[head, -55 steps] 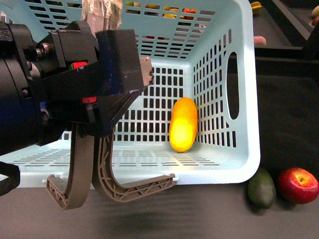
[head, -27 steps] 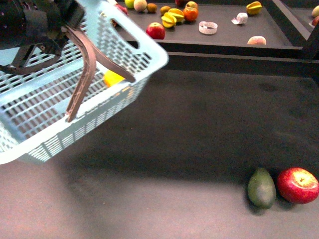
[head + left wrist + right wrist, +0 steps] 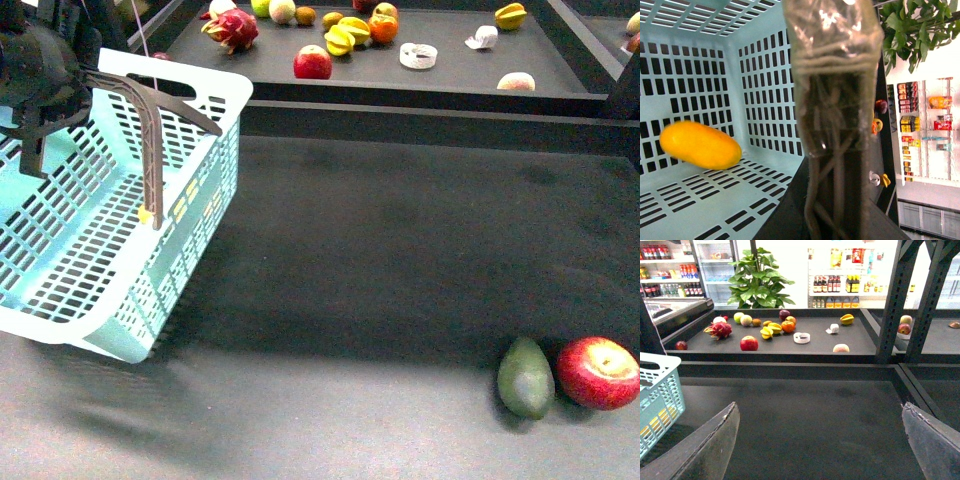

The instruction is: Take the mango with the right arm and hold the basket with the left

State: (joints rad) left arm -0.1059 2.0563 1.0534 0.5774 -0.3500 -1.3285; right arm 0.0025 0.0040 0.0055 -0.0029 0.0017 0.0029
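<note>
1. Two grey-brown handles [image 3: 152, 140] rise from the basket [image 3: 190, 270] to the left gripper [image 3: 75, 85] in the upper left of the front view. Its jaws are clamped on the handles, and the basket is tilted at the left edge.
2. Mango [image 3: 700, 145] lies inside the basket, left of centre in the left wrist view, on the slotted floor beside a wall.
3. Right gripper [image 3: 820, 410] is spread wide and empty, its fingers [image 3: 715, 445] in the lower corners of the right wrist view.
4. Avocado [image 3: 525, 377] and red apple [image 3: 598, 372] touch on the dark table [image 3: 380, 250], in the lower right of the front view.
</note>
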